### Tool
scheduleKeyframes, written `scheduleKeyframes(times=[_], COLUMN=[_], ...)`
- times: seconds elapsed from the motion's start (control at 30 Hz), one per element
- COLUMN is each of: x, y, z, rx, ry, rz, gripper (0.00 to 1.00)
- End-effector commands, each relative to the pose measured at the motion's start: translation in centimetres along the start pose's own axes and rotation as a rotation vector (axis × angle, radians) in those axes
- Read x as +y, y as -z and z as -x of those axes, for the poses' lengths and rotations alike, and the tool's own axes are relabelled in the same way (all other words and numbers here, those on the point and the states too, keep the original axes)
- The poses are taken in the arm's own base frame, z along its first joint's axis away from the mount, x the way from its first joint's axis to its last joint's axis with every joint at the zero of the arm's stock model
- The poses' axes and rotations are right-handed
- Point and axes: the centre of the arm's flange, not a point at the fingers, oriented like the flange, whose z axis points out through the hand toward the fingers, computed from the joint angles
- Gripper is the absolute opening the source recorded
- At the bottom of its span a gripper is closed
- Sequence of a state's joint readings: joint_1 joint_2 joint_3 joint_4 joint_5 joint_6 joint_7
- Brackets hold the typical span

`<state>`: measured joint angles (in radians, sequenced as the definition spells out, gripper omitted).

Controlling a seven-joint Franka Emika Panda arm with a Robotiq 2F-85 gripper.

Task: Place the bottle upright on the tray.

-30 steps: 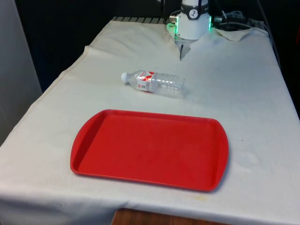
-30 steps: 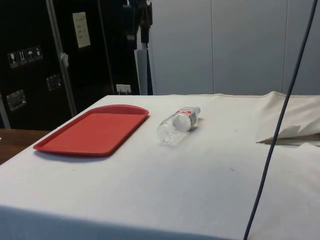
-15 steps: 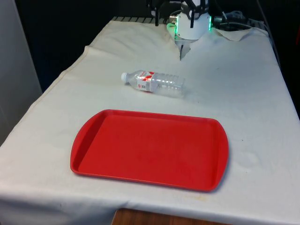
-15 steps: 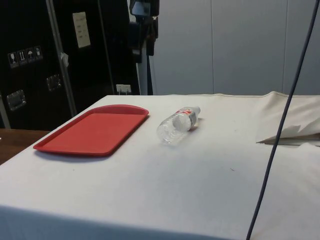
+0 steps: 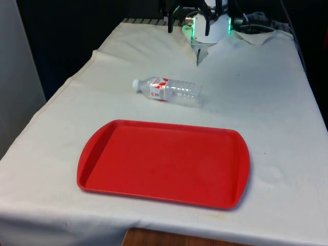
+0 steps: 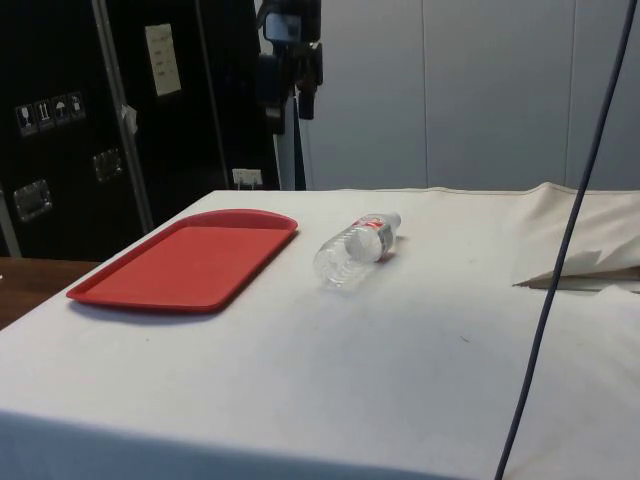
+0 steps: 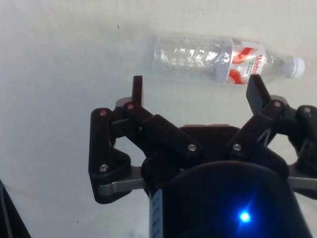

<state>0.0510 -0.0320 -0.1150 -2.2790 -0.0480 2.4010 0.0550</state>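
Tray: red tray (image 5: 164, 164), shallow rim, rounded corners, nearest on the tabletop (image 5: 266, 102), nothing on it.
Bottle: clear plastic bottle (image 5: 168, 90), white cap, red-and-white label, lying on its side on the cloth just beyond the tray's far edge, cap toward the front view's left.
Gripper: black gripper (image 7: 195, 91) high above the bottle, pointing down, fingers spread wide with nothing between them; in the side view it (image 6: 297, 85) hangs over the table's far side.
Change: gripper has come lower over the last second; bottle and tray unmoved.
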Motion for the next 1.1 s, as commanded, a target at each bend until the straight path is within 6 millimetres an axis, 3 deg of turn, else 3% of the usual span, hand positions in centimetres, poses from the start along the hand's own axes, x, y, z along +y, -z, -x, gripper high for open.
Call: scheduleKeyframes(times=[0.0, 1.07], x=[0.2, 1.3], y=[-0.2, -2.5], z=[0.0, 0.1], rx=[0.004, -0.036], ry=[-0.020, -0.175], rz=[0.005, 0.014], gripper=[1.00, 1.00])
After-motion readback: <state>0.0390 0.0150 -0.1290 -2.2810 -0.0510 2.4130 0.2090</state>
